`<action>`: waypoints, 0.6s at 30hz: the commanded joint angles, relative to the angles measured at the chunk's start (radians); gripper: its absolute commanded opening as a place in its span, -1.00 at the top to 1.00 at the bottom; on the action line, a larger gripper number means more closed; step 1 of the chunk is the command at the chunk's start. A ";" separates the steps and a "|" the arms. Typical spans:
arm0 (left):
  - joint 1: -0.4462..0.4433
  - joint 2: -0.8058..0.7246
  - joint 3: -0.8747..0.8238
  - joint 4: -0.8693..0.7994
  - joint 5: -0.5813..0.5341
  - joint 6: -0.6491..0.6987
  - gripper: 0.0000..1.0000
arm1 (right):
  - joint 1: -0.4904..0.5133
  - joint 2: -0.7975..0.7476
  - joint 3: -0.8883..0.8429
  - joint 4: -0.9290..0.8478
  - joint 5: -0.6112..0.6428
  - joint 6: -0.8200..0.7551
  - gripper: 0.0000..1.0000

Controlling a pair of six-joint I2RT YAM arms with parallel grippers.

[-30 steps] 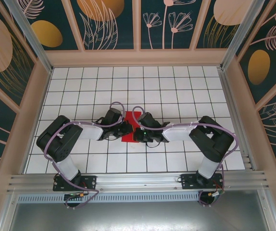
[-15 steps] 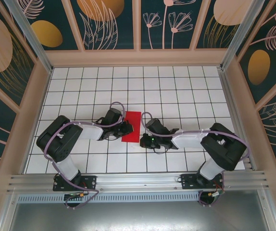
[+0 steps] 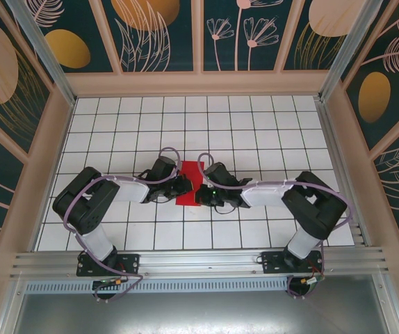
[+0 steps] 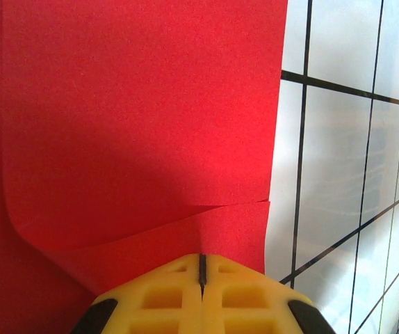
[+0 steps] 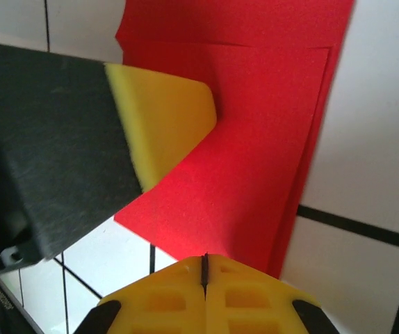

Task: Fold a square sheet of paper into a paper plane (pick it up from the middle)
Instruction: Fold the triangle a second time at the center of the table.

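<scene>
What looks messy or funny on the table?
The red paper isn't lying flat. Near the left end effector a flap curls up, and in the right wrist view its folded layers don't line up at the edge.

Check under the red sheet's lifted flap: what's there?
Another layer of the square sheet of paper, lying on the table. The table beneath is covered; the left gripper hides the flap's near edge.
</scene>
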 commanded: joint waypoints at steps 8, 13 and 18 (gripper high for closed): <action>0.003 0.011 -0.033 -0.159 -0.027 0.004 1.00 | -0.022 0.065 -0.030 0.013 -0.011 -0.026 1.00; 0.001 -0.079 -0.024 -0.093 0.016 0.025 1.00 | -0.022 0.072 -0.051 -0.023 0.007 -0.033 1.00; -0.013 -0.156 -0.030 -0.059 0.030 0.031 0.79 | -0.022 0.081 -0.044 -0.048 0.021 -0.044 1.00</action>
